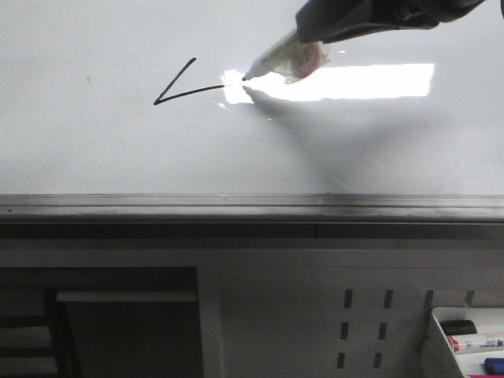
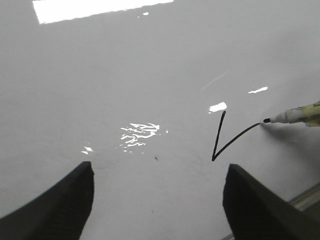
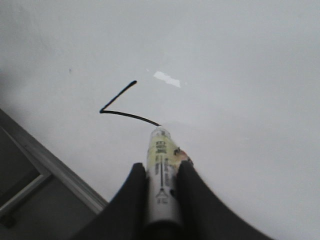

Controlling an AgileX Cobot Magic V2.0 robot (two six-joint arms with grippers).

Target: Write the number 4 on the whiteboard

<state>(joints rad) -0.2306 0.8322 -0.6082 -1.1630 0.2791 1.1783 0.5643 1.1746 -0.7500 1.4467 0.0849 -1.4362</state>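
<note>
Right fingers point(image 3: 161, 200) pinch the marker point(image 3: 161, 185); only the left wrist view shows left fingers point(image 2: 155, 200) wide.

Tray point(image 1: 441, 339) with spare markers point(image 1: 475, 343) cut off at frame corner.

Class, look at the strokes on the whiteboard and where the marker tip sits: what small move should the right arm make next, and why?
Probably carry the marker to the start of the vertical, then touch down for it. The number 4 has only a slanted stroke and a crossbar; the marker, clamped in the right claw, is lifted just off the crossbar's end on the whiteboard.
</note>
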